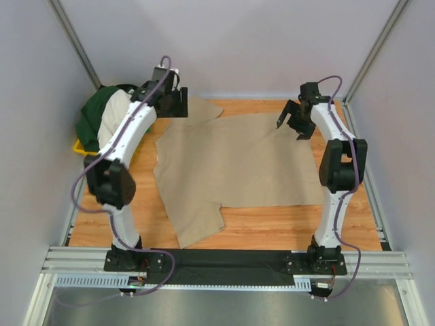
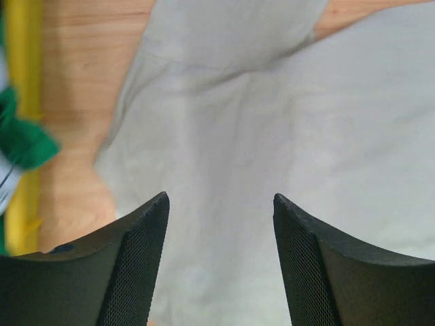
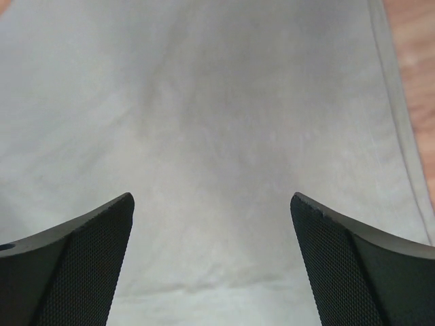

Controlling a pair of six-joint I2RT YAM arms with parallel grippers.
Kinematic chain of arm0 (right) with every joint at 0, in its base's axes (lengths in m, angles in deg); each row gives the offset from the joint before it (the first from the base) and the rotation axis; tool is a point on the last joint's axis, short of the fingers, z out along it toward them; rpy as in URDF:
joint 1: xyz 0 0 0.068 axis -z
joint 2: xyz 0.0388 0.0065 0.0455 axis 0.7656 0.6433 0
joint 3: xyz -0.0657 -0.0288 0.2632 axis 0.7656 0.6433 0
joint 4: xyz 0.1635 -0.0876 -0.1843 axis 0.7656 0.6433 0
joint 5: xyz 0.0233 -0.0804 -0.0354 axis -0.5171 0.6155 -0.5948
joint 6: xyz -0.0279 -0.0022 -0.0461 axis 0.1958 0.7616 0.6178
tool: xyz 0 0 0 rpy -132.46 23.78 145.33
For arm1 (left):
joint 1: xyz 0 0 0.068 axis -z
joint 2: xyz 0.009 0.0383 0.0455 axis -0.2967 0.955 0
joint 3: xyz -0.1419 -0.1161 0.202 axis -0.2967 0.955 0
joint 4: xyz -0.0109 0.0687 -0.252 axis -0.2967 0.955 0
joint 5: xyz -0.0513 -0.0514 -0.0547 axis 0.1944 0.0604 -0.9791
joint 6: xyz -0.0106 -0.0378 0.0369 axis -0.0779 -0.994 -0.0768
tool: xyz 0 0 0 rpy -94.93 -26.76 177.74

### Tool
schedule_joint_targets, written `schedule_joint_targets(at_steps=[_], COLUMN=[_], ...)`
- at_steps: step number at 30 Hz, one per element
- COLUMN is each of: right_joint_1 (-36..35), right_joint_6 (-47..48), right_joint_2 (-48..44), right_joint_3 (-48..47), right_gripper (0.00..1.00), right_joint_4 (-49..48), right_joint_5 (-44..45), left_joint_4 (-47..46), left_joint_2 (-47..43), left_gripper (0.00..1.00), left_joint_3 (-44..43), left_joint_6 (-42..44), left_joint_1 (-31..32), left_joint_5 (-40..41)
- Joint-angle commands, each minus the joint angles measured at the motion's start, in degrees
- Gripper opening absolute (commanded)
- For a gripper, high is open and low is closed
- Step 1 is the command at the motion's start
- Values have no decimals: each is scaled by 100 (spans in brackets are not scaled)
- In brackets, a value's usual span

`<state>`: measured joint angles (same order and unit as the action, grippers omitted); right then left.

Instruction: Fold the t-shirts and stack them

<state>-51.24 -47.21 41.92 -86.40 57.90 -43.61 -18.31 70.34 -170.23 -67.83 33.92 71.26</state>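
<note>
A tan t-shirt (image 1: 238, 163) lies spread flat on the wooden table, one sleeve at the far left and one at the near left. My left gripper (image 1: 178, 103) hovers open over its far left sleeve; the left wrist view shows the tan cloth (image 2: 272, 122) below the open fingers (image 2: 136, 272). My right gripper (image 1: 291, 122) hovers open over the shirt's far right corner; the right wrist view shows the cloth (image 3: 217, 136) and its hem at the right. More t-shirts, dark green (image 1: 92, 112) and cream (image 1: 117, 112), lie piled at the far left.
A yellow tray (image 1: 80, 147) holds the shirt pile at the table's far left edge; its rim (image 2: 24, 81) and a bit of bright green cloth (image 2: 24, 139) show in the left wrist view. Grey walls surround the table.
</note>
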Motion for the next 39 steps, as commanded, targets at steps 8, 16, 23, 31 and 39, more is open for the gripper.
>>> schedule_joint_targets(at_steps=[8, 16, 23, 31, 39], right_joint_1=[-382, -294, -268, 408, 1630], right_joint_6=[-254, -704, -1029, -977, -801], right_joint_2=[-4608, -6959, -7778, -7488, -7488], right_joint_3=[3296, 6091, 6612, 7122, 7492], right_gripper=[99, 100, 100, 100, 98], right_joint_4=[-428, -456, -139, -551, -754], right_joint_5=[664, 226, 621, 33, -267], left_joint_4=[-64, 366, -273, -1414, -1549], left_joint_2=[-4475, -6366, -6972, -7105, -6797], left_gripper=[64, 61, 61, 60, 10], left_joint_3=[5375, 7706, 9024, 10001, 9730], left_joint_6=[-1217, -3309, -4400, -4885, -4710], left_joint_1=[1345, 3227, 3879, 4038, 4029], left_joint_5=[343, 343, -306, -509, -72])
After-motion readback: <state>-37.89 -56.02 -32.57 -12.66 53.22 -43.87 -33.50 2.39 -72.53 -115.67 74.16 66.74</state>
